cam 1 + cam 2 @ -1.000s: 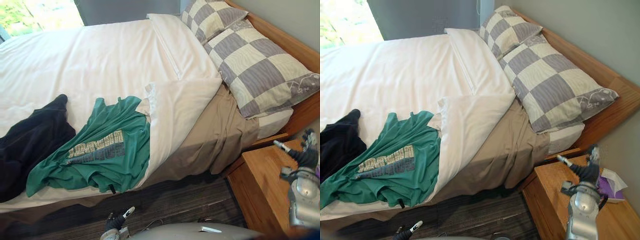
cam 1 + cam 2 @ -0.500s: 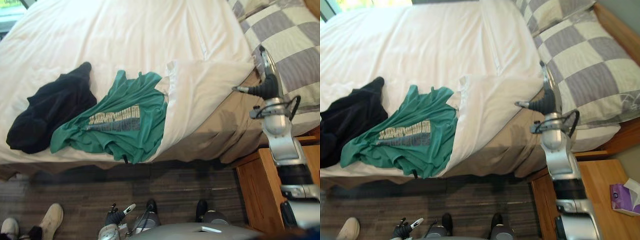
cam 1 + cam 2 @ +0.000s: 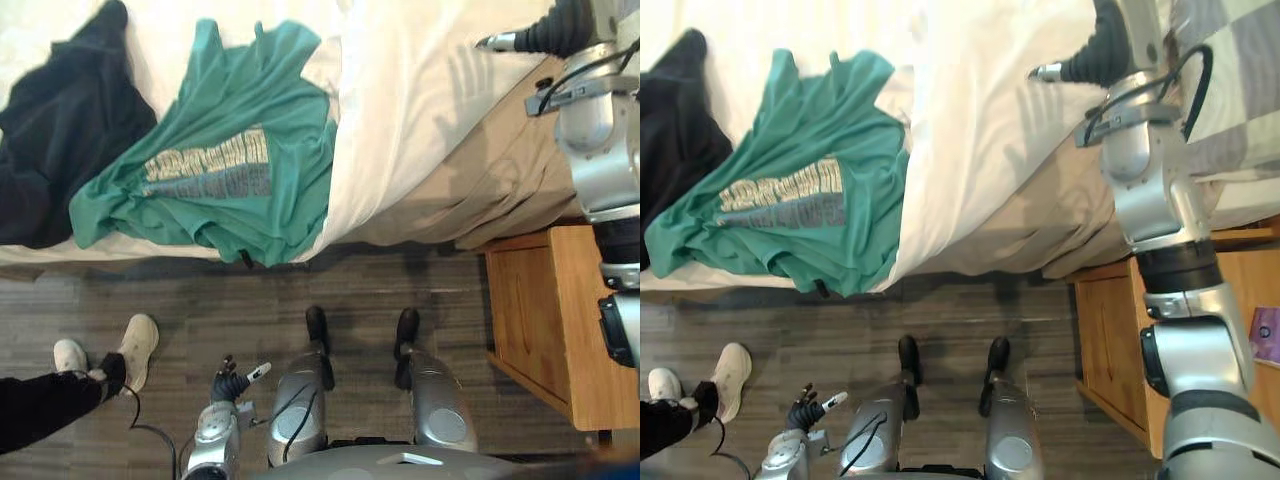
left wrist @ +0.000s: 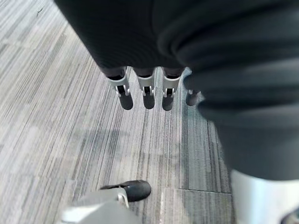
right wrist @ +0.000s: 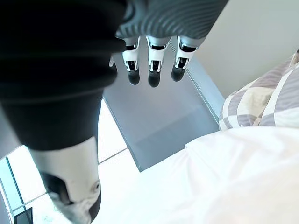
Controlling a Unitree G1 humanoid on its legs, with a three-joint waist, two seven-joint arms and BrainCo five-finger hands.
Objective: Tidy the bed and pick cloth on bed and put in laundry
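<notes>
A green T-shirt (image 3: 215,165) with a grey print lies crumpled at the bed's near edge, partly hanging over it. A black garment (image 3: 60,125) lies bunched to its left on the white duvet (image 3: 400,100). The duvet's corner is folded back, baring a tan sheet (image 3: 505,175). My right hand (image 3: 558,28) hovers above that folded corner with its fingers (image 5: 149,65) straight and nothing in them. Low by the floor, my left hand (image 3: 232,385) hangs open, its fingers (image 4: 148,93) pointing at the carpet.
A wooden nightstand (image 3: 560,320) stands right of the bed, with a purple tissue box (image 3: 1265,335) on it. A checked pillow (image 3: 1230,70) lies at the bed's head. A person's shoes (image 3: 135,345) and dark trouser leg (image 3: 40,405) are on the grey carpet at the left.
The camera has tipped down, bringing the floor and a person's shoes into view. My right hand has gone from over the nightstand to above the folded duvet corner. The clothes lie as before.
</notes>
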